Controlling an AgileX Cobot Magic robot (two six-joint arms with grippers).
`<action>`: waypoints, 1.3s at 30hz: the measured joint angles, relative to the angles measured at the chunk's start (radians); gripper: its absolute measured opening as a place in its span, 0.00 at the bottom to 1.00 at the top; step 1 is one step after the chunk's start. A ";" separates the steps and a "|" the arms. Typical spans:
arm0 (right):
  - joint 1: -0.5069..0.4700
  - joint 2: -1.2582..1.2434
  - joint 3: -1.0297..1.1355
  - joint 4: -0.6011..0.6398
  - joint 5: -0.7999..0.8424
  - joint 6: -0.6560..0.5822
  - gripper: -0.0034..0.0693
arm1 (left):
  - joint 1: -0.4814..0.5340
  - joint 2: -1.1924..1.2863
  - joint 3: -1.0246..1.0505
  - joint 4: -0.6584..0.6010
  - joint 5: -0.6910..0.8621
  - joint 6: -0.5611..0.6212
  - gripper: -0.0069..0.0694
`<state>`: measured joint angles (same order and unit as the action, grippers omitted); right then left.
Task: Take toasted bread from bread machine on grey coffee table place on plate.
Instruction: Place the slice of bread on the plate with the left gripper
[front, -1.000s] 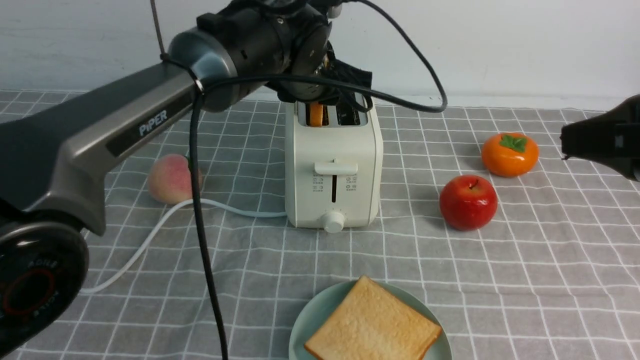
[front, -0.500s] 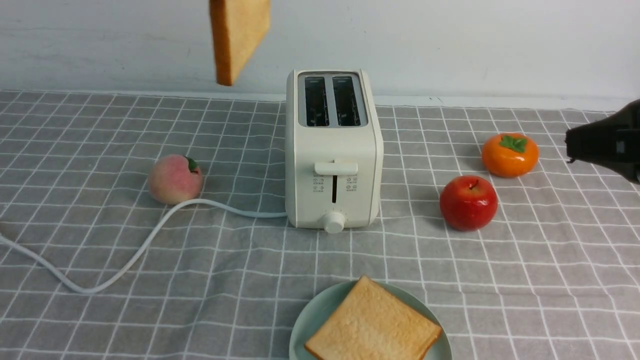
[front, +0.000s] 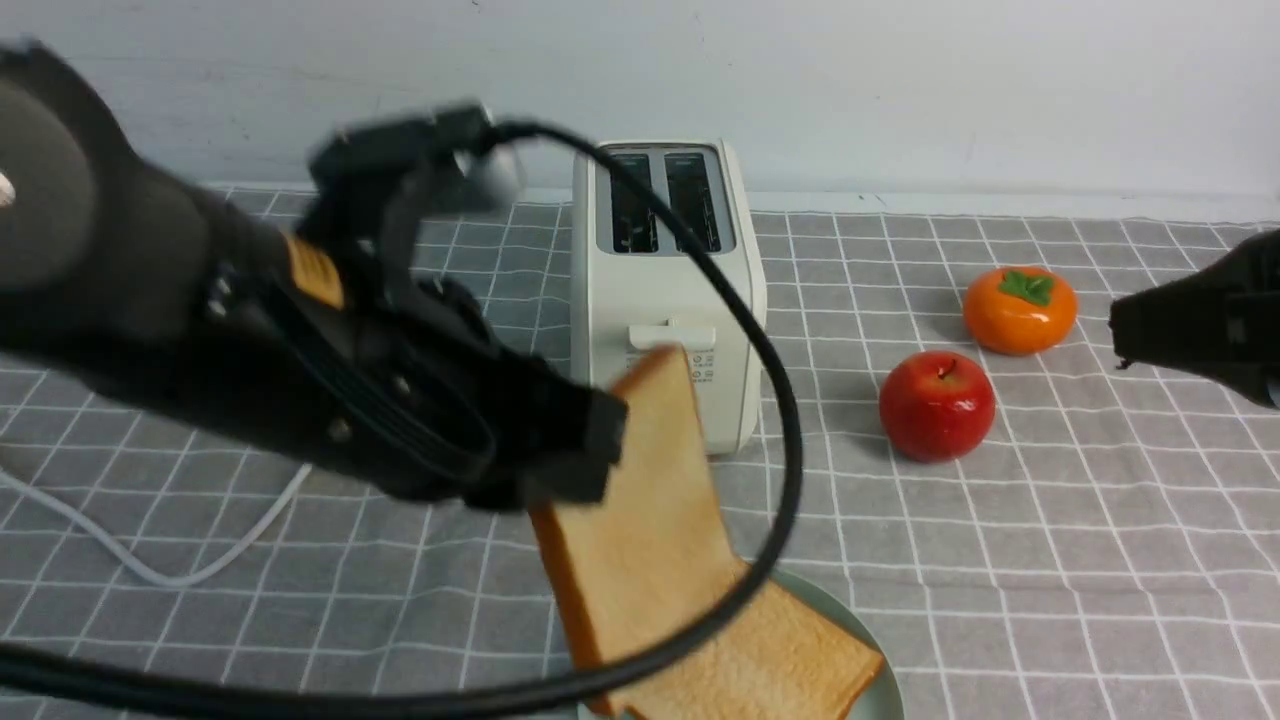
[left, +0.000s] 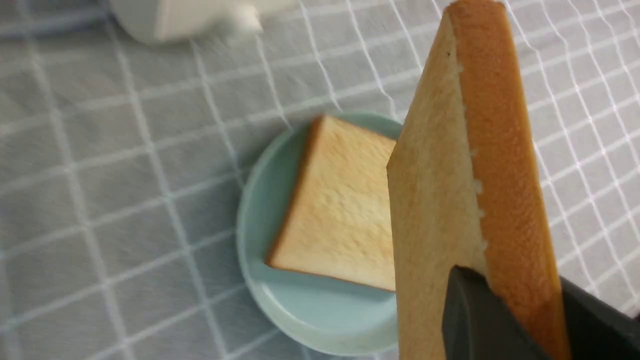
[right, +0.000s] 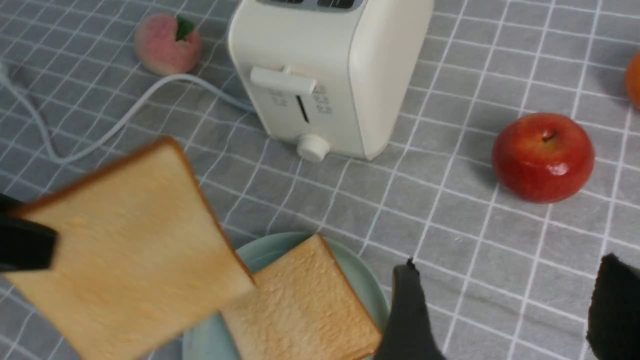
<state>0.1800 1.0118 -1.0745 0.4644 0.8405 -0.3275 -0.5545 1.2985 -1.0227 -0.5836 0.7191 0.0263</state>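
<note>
My left gripper (front: 600, 450) is shut on one slice of toasted bread (front: 650, 500), gripped by its crust edge (left: 512, 287). This slice (left: 450, 200) hangs tilted on edge just above the plate (left: 310, 315). A second slice (front: 790, 660) lies flat on that pale green plate (right: 265, 250) at the front of the grey coffee table (front: 1050, 560). Behind it stands the white bread machine (front: 660, 300), both slots dark with no bread showing. My right gripper (right: 507, 270) hovers open to the right of the plate with nothing between its fingers.
A red apple (front: 936, 405) and an orange persimmon (front: 1019, 309) sit right of the bread machine. A peach (right: 167, 44) lies on its left beside the white cord (front: 150, 560). My left arm's black cable (front: 780, 450) loops in front of the bread machine.
My left gripper pulled the slice out of the bread machine's slot, lifted it high, then brought it forward and down over the plate. The right gripper has hardly moved.
</note>
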 joint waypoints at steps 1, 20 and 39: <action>0.000 0.000 0.000 0.027 0.019 -0.029 0.68 | 0.000 0.021 0.046 -0.089 -0.020 0.067 0.22; 0.000 0.000 0.000 0.351 0.157 -0.407 0.68 | 0.001 0.296 0.185 -0.985 -0.205 0.863 0.22; -0.001 0.000 0.000 0.299 0.161 -0.408 0.67 | 0.055 0.108 0.082 -0.245 -0.123 0.451 0.93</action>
<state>0.1789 1.0118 -1.0745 0.7637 1.0018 -0.7350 -0.4998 1.4063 -0.9406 -0.8289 0.5965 0.4777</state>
